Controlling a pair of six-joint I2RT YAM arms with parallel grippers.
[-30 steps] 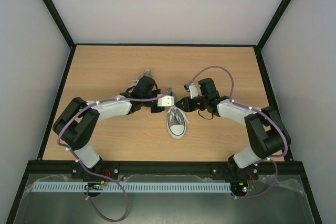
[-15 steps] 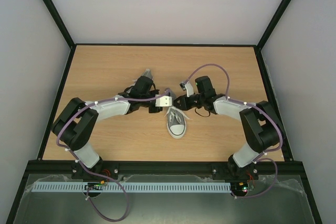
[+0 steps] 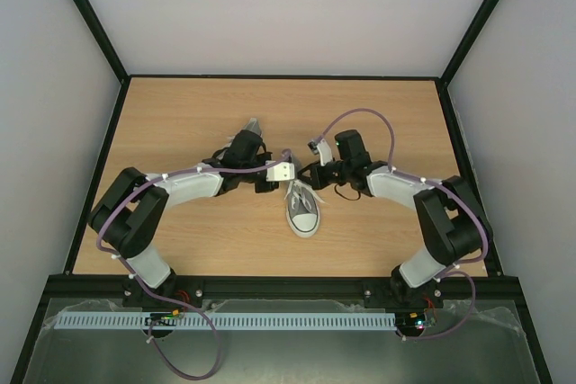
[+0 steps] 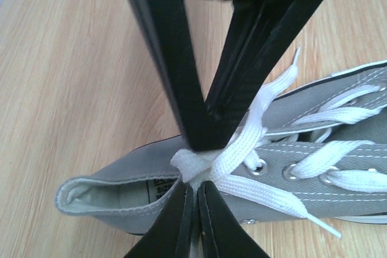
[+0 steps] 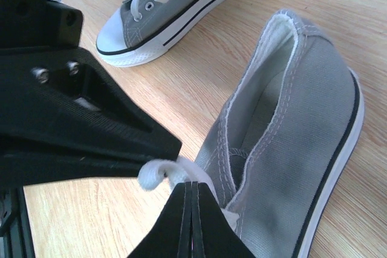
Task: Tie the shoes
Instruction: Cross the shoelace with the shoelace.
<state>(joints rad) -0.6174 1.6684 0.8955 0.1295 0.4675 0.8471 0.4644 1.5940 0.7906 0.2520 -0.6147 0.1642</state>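
Observation:
One grey shoe [image 3: 303, 210] lies mid-table with its white toe cap toward the arm bases. Both grippers meet over its tongue end. In the left wrist view my left gripper [image 4: 196, 184] is shut on a bunched white lace [image 4: 190, 164] just above the shoe's [image 4: 302, 149] top eyelets. The right gripper's black fingers [image 4: 205, 125] pinch the same lace from the side. In the right wrist view my right gripper [image 5: 192, 187] is shut on a small loop of lace [image 5: 154, 173] beside the shoe's heel opening [image 5: 272, 107]. The second shoe [image 5: 175, 10] lies behind.
The second shoe's tip [image 3: 252, 124] peeks out behind the left arm [image 3: 193, 188]. Black frame rails [image 3: 99, 168] border the wooden table [image 3: 180, 240] left, right and back. A purple cable [image 3: 369, 119] arches over the right arm.
The right gripper slid a little left to the knot and its jaws have closed on the lace. The left gripper and shoe have stayed put.

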